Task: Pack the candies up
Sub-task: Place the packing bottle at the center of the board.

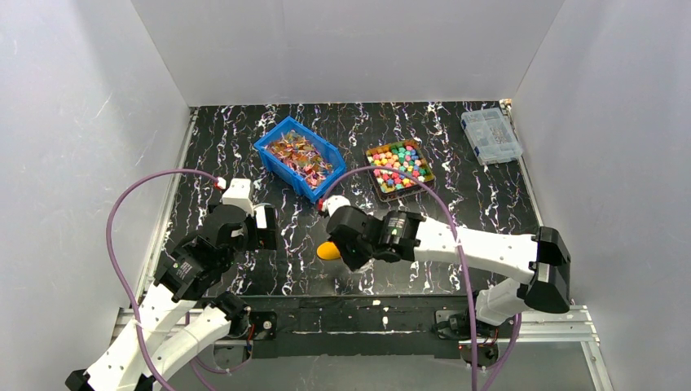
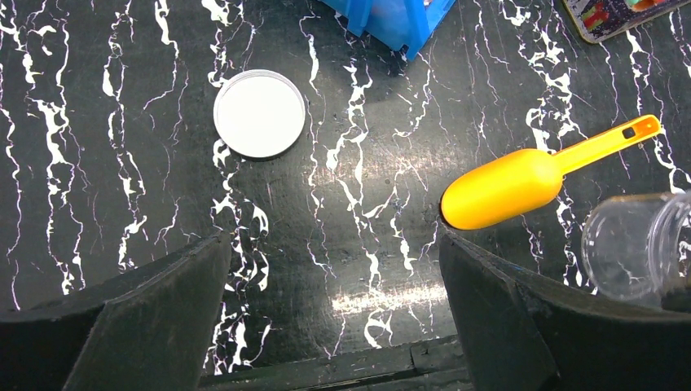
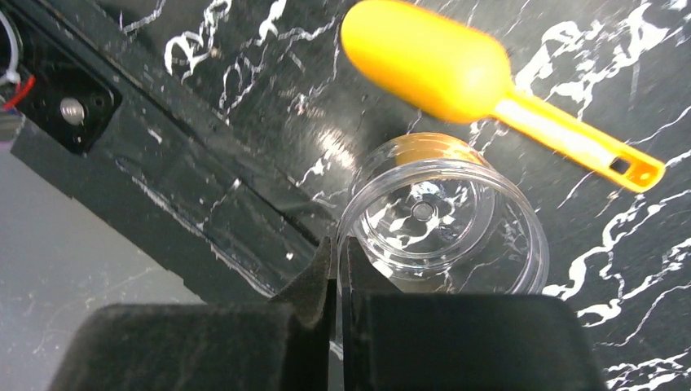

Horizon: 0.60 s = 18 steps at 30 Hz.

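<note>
While the left gripper hangs empty, fingers spread wide, short of the white lid and presumably ready for the yellow scoop, the right gripper has its fingers pressed together, apparently pinching the clear jar by its wall to carry it and set it down. The candies sit close together in their tray; the top view hides the jar, and the pinched wall is hard to see.

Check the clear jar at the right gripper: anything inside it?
Nothing shows inside the clear jar: the right wrist view looks through its open mouth to a bare base. The near part of its rim is covered by the right gripper, so that bit cannot be checked.
</note>
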Each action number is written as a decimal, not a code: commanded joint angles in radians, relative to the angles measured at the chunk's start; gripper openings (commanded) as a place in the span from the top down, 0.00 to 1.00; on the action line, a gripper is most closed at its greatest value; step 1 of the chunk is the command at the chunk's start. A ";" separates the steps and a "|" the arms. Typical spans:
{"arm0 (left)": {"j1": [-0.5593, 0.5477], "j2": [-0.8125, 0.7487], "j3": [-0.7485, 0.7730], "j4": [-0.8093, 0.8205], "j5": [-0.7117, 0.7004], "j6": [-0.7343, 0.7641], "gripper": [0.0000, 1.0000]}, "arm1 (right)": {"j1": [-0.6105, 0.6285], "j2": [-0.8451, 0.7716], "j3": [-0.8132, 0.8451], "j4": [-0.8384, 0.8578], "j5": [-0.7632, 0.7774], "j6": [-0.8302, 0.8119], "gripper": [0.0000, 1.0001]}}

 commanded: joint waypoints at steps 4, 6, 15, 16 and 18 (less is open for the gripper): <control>-0.001 0.002 0.000 -0.019 -0.037 -0.005 0.01 | 0.074 -0.037 -0.113 0.076 -0.001 0.095 0.99; -0.001 0.005 0.000 -0.018 -0.038 -0.005 0.01 | 0.084 -0.035 -0.140 0.103 0.011 0.107 0.99; -0.001 0.017 0.002 -0.018 -0.037 -0.004 0.01 | 0.086 0.001 -0.222 0.255 0.018 0.126 0.99; -0.001 0.018 0.002 -0.018 -0.037 -0.003 0.01 | 0.086 0.011 -0.222 0.261 0.024 0.124 0.99; -0.001 0.017 0.003 -0.018 -0.037 -0.002 0.01 | 0.086 0.033 -0.212 0.265 0.045 0.119 0.99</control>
